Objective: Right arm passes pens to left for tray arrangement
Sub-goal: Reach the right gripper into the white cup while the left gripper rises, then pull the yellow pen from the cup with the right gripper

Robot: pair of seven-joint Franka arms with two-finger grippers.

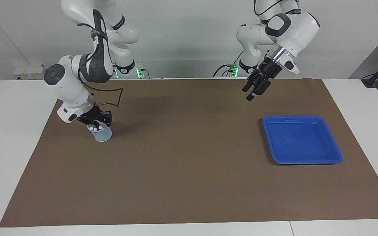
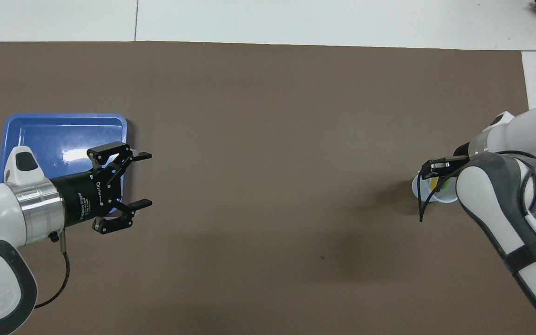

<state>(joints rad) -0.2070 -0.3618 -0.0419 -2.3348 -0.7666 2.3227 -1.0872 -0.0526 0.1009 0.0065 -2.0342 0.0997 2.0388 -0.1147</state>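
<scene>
The pens (image 1: 93, 128) stand in a small pale-blue cup (image 1: 103, 135) toward the right arm's end of the mat. Their whitish ends show at its mouth. From overhead only a yellow and a green bit of the pens (image 2: 435, 183) show past the arm, and the purple one is hidden. My right gripper (image 1: 99, 123) is down at the cup's mouth, right over the pen ends; in the overhead view the right gripper (image 2: 432, 168) covers part of the cup (image 2: 416, 188). My left gripper (image 1: 253, 92) hangs open and empty above the mat, beside the blue tray (image 1: 302, 141).
A brown mat (image 1: 189, 170) covers most of the white table. The blue tray (image 2: 58, 130) lies flat and holds nothing, toward the left arm's end. A black cable loops from the right arm's wrist down beside the cup.
</scene>
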